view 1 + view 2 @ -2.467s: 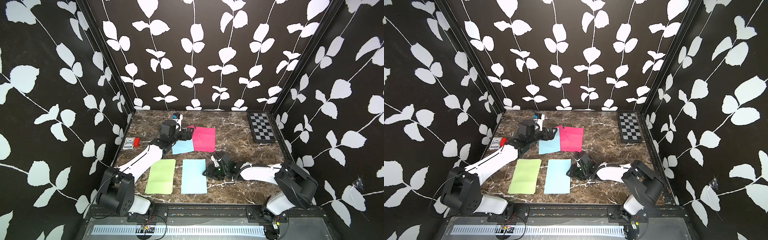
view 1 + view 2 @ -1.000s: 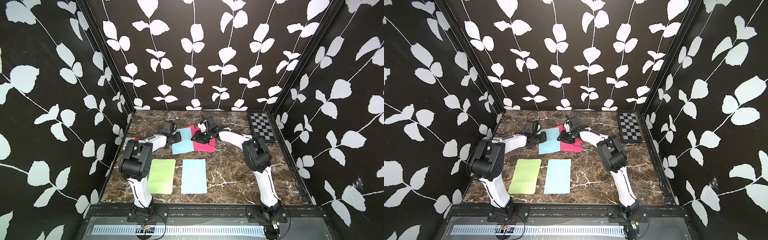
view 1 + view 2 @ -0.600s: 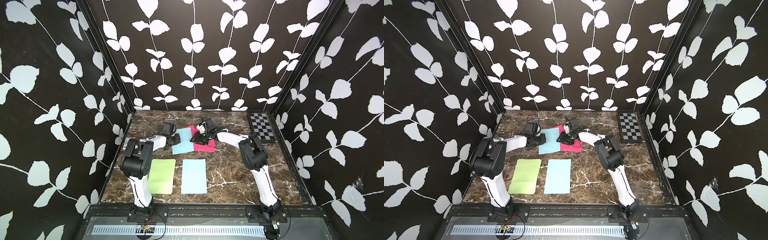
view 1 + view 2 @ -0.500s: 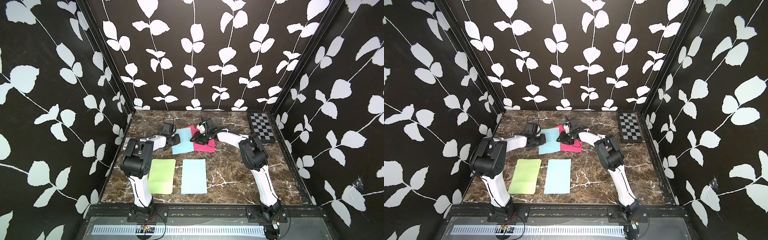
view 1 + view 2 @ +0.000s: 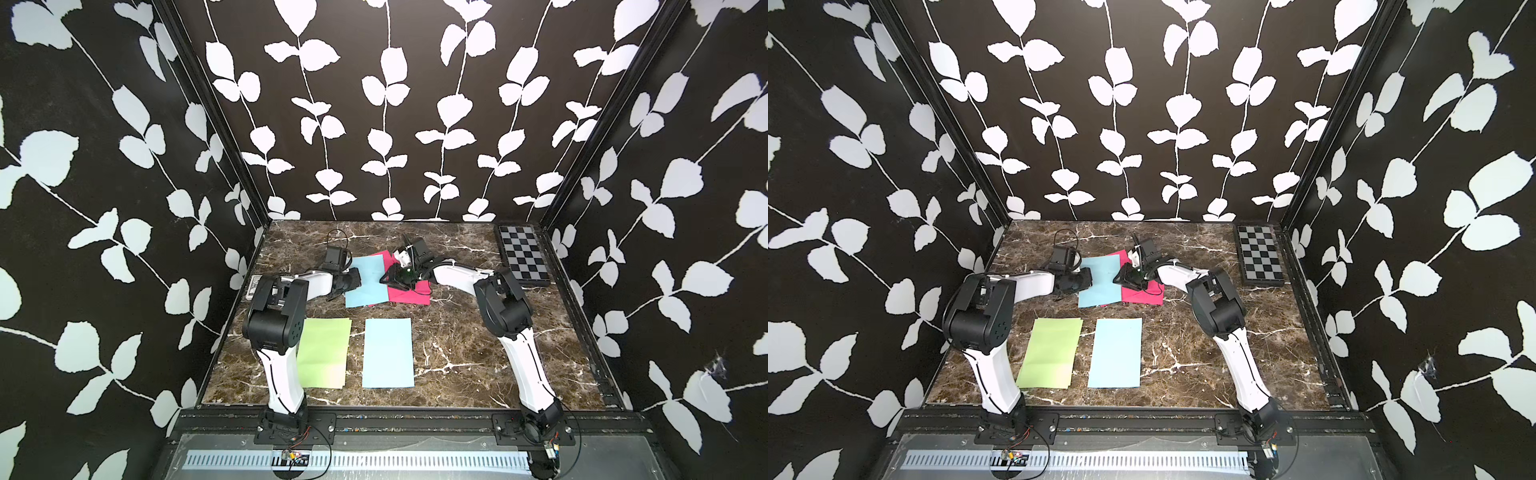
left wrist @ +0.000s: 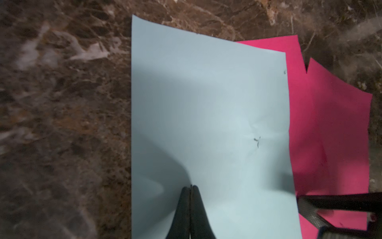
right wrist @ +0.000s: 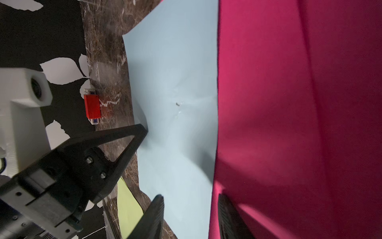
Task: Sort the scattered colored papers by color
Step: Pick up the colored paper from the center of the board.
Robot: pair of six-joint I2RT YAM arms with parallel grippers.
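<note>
Near the front lie a light green paper [image 5: 322, 353] [image 5: 1050, 353] and a light blue paper [image 5: 388, 353] [image 5: 1116, 353], side by side and flat. Farther back, another light blue paper [image 5: 365, 282] [image 6: 206, 103] [image 7: 175, 82] overlaps a magenta paper [image 5: 409, 293] [image 6: 322, 124] [image 7: 289, 103]. My left gripper [image 5: 355, 278] [image 6: 190, 186] is shut at this blue sheet's left edge, where the sheet buckles. My right gripper [image 5: 395, 278] [image 7: 191, 203] stands open astride the blue-magenta border, one finger over each colour.
A black-and-grey checkerboard [image 5: 523, 259] [image 5: 1260, 259] lies at the far right corner. A small card box with a red block [image 7: 92, 109] sits by the left wall, mostly hidden behind my left arm in both top views. Patterned walls enclose three sides.
My right arm, low near the front 2.5 s ago, now reaches the far magenta sheet; over the last second its gripper edged toward the blue sheet. The left gripper stays put.
</note>
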